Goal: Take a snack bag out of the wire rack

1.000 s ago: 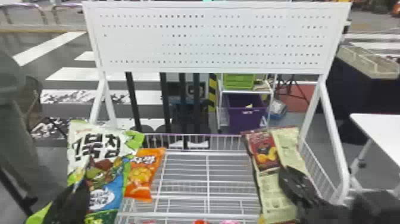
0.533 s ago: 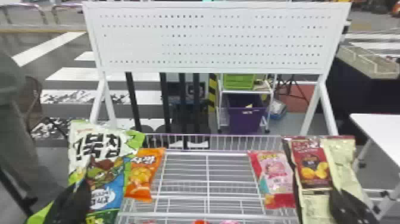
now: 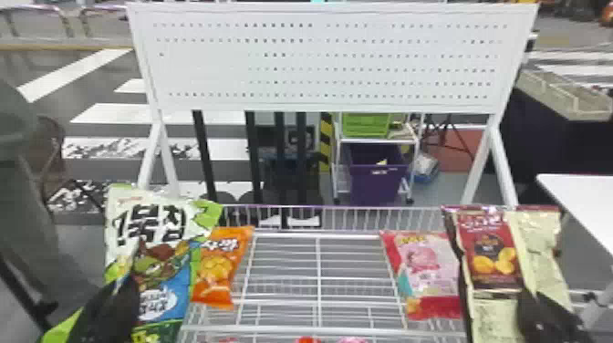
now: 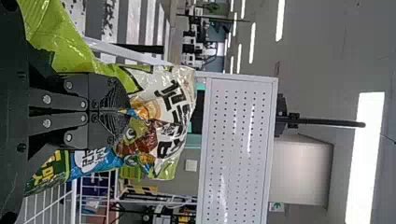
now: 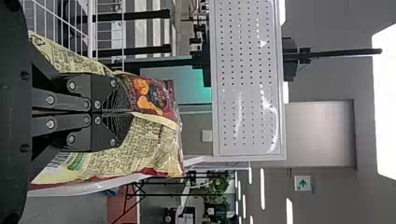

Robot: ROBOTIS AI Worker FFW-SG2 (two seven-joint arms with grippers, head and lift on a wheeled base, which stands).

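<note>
Rightward over the last second, our right gripper (image 3: 534, 304) has carried the red-and-cream bag (image 3: 490, 255) clear of the pink bag (image 3: 428, 269), to the wire rack (image 3: 318, 283)'s right edge. We keep its fingers pinched together on that bag, which stands upright, foot cut off. Our left gripper (image 3: 123, 292)'s closed fingers grip the green-and-white bag (image 3: 155, 228). Striped floor (image 3: 159, 114) lies behind.

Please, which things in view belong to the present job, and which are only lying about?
In the job:
wire rack
green bag, in left hand
cream bag, in right hand

Just lying about:
orange bag
pink bag
purple bin
white table
</note>
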